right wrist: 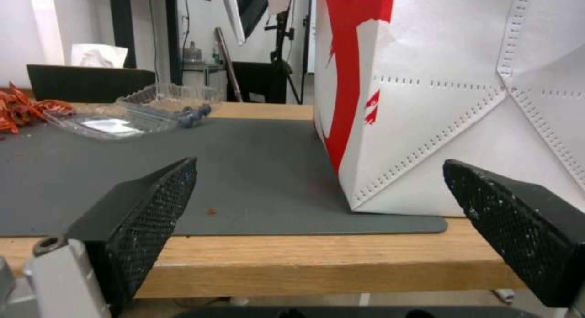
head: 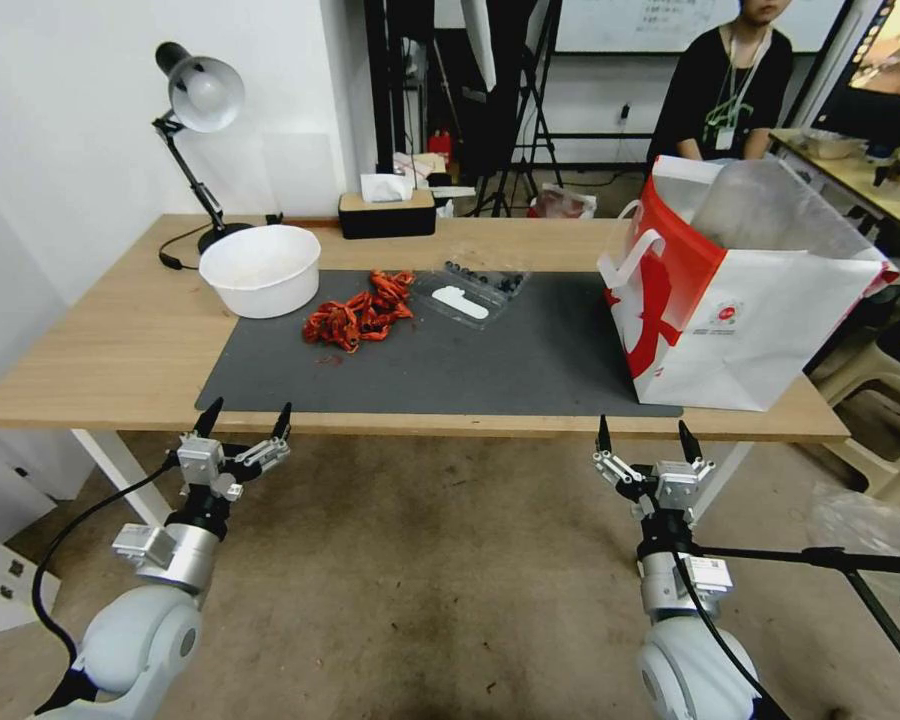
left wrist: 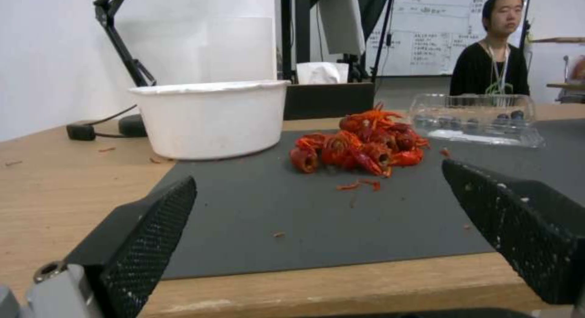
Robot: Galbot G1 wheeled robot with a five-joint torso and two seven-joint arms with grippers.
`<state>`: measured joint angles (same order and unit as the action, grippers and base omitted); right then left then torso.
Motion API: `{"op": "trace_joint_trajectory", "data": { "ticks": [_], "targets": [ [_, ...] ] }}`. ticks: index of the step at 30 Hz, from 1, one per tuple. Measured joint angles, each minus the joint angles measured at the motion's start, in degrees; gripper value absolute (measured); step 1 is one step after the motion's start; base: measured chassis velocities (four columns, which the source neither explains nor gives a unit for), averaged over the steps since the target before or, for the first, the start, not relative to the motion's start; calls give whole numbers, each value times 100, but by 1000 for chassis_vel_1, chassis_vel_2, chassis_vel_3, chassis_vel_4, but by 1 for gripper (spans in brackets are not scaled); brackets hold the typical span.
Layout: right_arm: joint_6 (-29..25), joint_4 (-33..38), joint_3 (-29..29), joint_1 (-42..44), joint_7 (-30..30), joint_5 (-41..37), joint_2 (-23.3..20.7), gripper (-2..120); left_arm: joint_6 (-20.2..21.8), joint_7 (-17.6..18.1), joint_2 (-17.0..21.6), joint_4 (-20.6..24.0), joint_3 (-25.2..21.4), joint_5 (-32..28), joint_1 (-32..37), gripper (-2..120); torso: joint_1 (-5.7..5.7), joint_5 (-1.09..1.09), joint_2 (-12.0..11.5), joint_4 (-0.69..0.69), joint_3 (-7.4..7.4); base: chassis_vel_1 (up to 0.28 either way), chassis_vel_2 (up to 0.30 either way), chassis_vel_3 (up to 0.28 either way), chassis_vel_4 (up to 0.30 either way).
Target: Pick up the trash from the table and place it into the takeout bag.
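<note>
A pile of red shells [head: 360, 312] [left wrist: 361, 143] lies on the dark grey mat [head: 470, 360] of the wooden table [head: 100, 350]. Beside it sits a clear plastic clamshell box [head: 470, 292] [left wrist: 478, 119] [right wrist: 146, 108] with dark berries and a white label. A white bowl [head: 261, 268] [left wrist: 213, 118] stands at the mat's back left corner. The takeout bag [head: 740, 290] [right wrist: 457, 94], white with red panels, stands open at the mat's right end. My left gripper [head: 245, 418] [left wrist: 317, 226] hangs open near the table's front edge. My right gripper [head: 645, 436] [right wrist: 317, 217] is open too, in front of the bag.
A desk lamp [head: 195, 120] and a black tissue box [head: 387, 212] stand at the table's back. A person sits behind the bag. Another table with items is at the far right. A tripod leg [head: 820, 560] crosses the floor near my right arm.
</note>
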<state>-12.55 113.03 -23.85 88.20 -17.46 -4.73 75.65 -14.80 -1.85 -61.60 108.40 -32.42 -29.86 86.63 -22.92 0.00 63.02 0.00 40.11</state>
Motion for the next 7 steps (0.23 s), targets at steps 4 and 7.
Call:
{"op": "trace_joint_trajectory", "data": {
  "ticks": [4,7],
  "targets": [
    [-1,-2,0,-2,0,-2,0,100,3,-2,1,-1,2,0,-1,100,0,0,0,0,0,0,0,0,0],
    [-1,-3,1,-2,0,-3,0,100,5,-2,2,-3,3,0,-2,100,0,0,0,0,0,0,0,0,0]
  ]
}}
